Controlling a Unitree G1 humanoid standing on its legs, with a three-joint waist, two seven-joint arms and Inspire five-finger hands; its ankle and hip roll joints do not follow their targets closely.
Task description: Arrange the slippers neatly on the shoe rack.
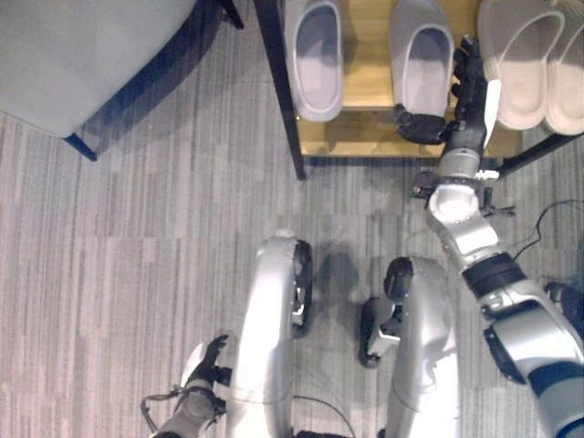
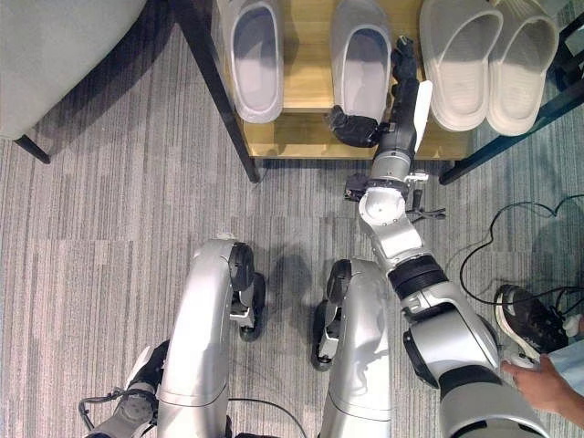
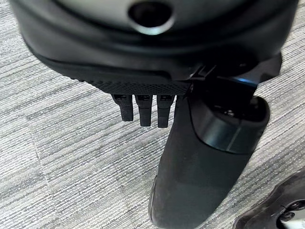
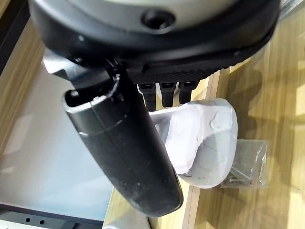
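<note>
Two pale grey slippers are the business of this step, and the right robot hand (image 2: 394, 100) is already at one of them; it reaches onto the shoe rack (image 2: 301, 135) with its fingers stretched forward along the side of the right grey slipper (image 2: 360, 57) and its thumb spread toward the heel of that slipper; nothing is gripped, so I judge the hand is nudging and not lifting. To do it well, the push should probably be slow and flat along the wooden shelf, so the slipper slides and does not tip over the front edge; it should end parallel to the left grey slipper (image 2: 253, 57), which lies apart near the left edge of the rack beside the dark post. From the wrist, the slipper shows just past the fingertips, with a small clear plastic bag (image 4: 245, 164) on the wood beside it. Further toward the right edge of the rack, a pair of beige slippers (image 2: 488, 59) lies side by side, touching. The left robot hand (image 1: 205, 365) hangs low over the carpet (image 1: 137, 255), fingers loosely relaxed and idle.
</note>
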